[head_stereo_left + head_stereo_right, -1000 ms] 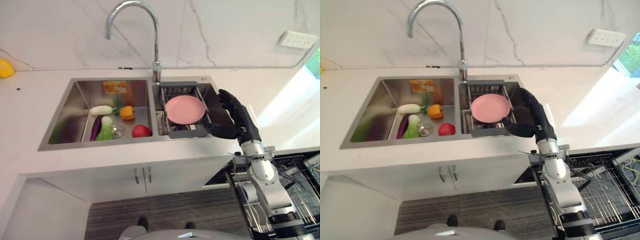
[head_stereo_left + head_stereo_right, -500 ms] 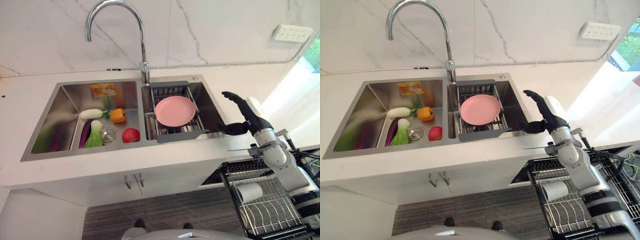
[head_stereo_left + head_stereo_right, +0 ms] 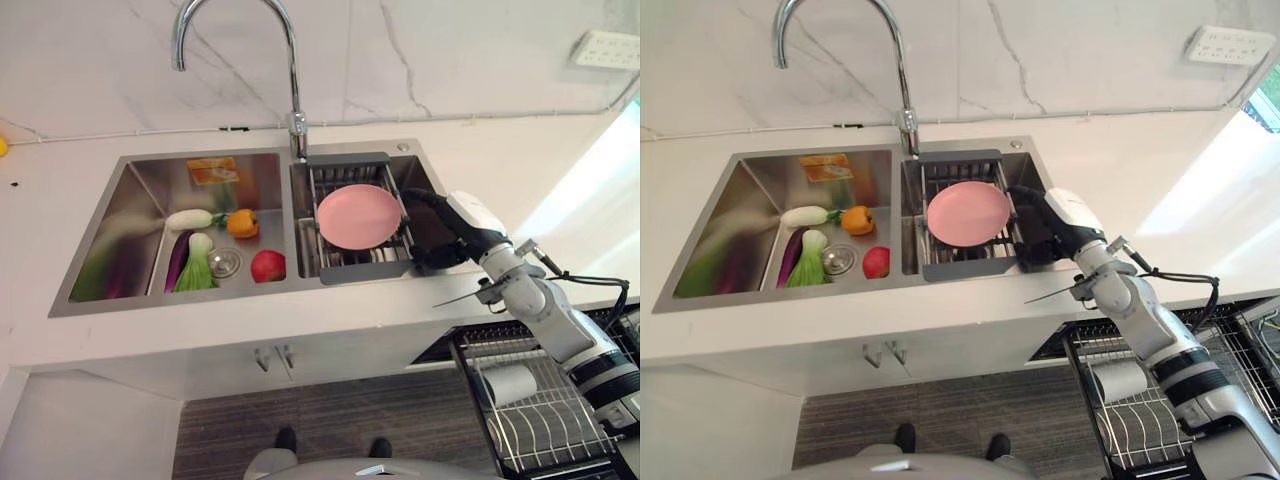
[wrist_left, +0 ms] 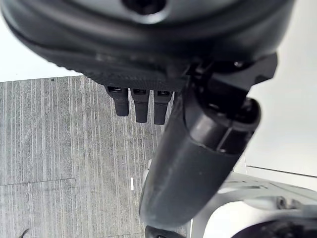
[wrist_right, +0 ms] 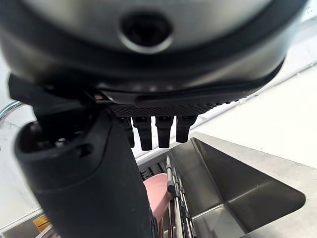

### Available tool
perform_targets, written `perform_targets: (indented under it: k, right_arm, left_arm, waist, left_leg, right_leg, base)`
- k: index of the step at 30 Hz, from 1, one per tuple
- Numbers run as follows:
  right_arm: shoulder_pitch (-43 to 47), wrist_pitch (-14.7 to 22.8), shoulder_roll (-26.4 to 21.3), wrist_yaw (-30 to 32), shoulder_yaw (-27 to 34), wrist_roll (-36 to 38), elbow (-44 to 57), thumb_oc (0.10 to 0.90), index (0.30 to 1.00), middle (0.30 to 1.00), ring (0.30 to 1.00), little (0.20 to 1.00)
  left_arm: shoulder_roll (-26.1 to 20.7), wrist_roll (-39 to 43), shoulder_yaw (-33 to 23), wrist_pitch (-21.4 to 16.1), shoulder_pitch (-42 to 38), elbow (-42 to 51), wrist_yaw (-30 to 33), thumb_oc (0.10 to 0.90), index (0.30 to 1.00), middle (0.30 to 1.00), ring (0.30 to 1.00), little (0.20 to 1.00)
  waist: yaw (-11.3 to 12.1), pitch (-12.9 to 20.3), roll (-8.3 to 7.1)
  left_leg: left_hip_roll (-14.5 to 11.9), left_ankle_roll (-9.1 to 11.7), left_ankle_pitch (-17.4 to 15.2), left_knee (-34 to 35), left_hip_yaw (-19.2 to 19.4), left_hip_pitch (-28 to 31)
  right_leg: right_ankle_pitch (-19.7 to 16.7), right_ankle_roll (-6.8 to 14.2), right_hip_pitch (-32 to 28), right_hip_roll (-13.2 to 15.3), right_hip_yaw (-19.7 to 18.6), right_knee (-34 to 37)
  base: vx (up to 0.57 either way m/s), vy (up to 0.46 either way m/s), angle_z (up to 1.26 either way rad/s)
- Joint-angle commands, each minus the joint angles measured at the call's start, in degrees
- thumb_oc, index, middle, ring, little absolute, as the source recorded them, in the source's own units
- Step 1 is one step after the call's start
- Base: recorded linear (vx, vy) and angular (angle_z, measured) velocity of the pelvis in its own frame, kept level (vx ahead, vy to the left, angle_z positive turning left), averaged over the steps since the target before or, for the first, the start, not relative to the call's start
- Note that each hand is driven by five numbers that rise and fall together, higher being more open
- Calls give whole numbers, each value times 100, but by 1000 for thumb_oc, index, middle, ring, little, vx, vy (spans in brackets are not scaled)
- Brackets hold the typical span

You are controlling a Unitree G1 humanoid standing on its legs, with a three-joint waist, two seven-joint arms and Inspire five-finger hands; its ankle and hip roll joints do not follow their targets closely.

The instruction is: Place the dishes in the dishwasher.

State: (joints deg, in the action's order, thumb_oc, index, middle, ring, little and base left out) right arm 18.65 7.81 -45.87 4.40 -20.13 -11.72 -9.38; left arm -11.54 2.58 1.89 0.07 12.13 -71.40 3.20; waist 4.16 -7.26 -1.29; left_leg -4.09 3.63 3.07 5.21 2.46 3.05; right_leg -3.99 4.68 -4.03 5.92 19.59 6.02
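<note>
A pink plate (image 3: 358, 215) lies flat on a dark wire drying rack (image 3: 357, 264) set in the right basin of the steel sink (image 3: 133, 297). My right hand (image 3: 445, 240) reaches down into that basin just right of the rack, apart from the plate. Its fingers (image 5: 158, 131) are straight and open, with the plate (image 5: 156, 193) showing past them in the right wrist view. The dishwasher's pulled-out wire rack (image 3: 545, 425) is at the lower right, under my right arm. My left hand (image 4: 198, 163) hangs open over the grey floor, holding nothing.
The left basin holds a white radish (image 3: 190, 219), an orange pepper (image 3: 240, 223), a red tomato (image 3: 267, 265), a green bok choy (image 3: 198, 262) and a purple eggplant (image 3: 178, 260). A tall tap (image 3: 292, 70) rises behind the sink. A white cup (image 3: 510, 383) lies in the dishwasher rack.
The camera has shifted. My right hand has moved from above the counter edge down into the right basin, closer to the rack and plate. The plate has not moved.
</note>
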Motion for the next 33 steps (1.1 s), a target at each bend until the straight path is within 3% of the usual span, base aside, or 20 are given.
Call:
perform_targets:
  k: [1, 10, 20, 25, 33]
  right_arm:
    - [983, 286, -188, 359, 21, -107, 266, 800, 900, 900, 900, 900]
    - [1220, 181, -123, 446, -178, -221, 52, 800, 900, 900, 900, 900]
    - [1741, 102, -496, 262, -594, -130, -346, 800, 900, 900, 900, 900]
    - [2328, 95, -731, -6, -1199, 23, -796, 800, 900, 900, 900, 900]
    - [3047, 120, -628, -118, -2089, -198, -1549, 800, 900, 900, 900, 900]
  left_arm:
    - [-9, -226, 597, -25, -297, -516, 33, 800, 900, 900, 900, 900]
    - [-31, -55, 525, -27, -292, -470, 123, 800, 900, 900, 900, 900]
    - [-83, 154, 481, -59, -221, -460, 109, 800, 900, 900, 900, 900]
    - [-113, 329, 531, -95, -191, -412, 72, 800, 900, 900, 900, 900]
    - [-103, 373, 703, -149, -162, -385, 16, 800, 900, 900, 900, 900]
  waist:
    - [126, 226, 290]
    - [208, 223, 239]
    - [291, 230, 122]
    - [355, 207, 16]
    - [425, 169, -49]
  left_leg:
    - [-432, 248, -377, -21, -547, -4]
    - [-415, 236, -391, -21, -590, -11]
    - [-410, 249, -390, -21, -636, -19]
    - [-404, 268, -389, -21, -656, -47]
    - [-419, 290, -378, -21, -636, -72]
  right_leg:
    - [441, 396, -136, 400, 29, -102]
    - [436, 405, -142, 411, 44, -102]
    - [429, 407, -153, 403, 94, -102]
    - [408, 429, -133, 405, 114, -102]
    - [389, 452, -104, 401, 102, -102]
  base:
    - [0, 0, 0]
    - [0, 0, 0]
    - [0, 0, 0]
    - [0, 0, 0]
    - [0, 0, 0]
